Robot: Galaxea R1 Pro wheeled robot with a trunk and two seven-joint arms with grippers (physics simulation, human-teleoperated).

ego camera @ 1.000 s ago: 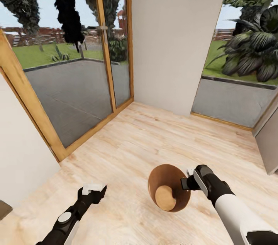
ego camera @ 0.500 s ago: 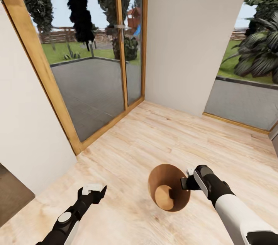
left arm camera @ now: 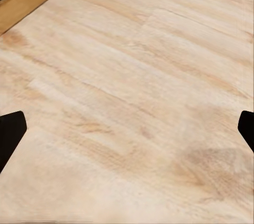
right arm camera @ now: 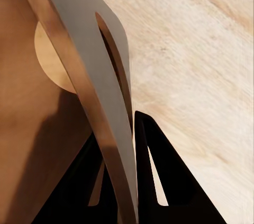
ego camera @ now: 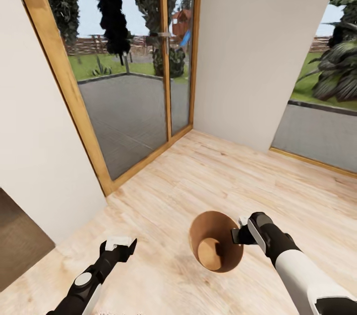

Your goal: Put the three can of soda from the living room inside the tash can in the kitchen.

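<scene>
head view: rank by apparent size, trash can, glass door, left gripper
1. glass door, largest by far
2. tash can, held at its rim by the right gripper
3. left gripper, smallest, though nearness to the camera skews this

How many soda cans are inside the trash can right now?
0. The trash can, gripped at its rim by the right gripper, shows only its bare wooden bottom. The near inner wall is hidden, so a can there can't be ruled out.
</scene>
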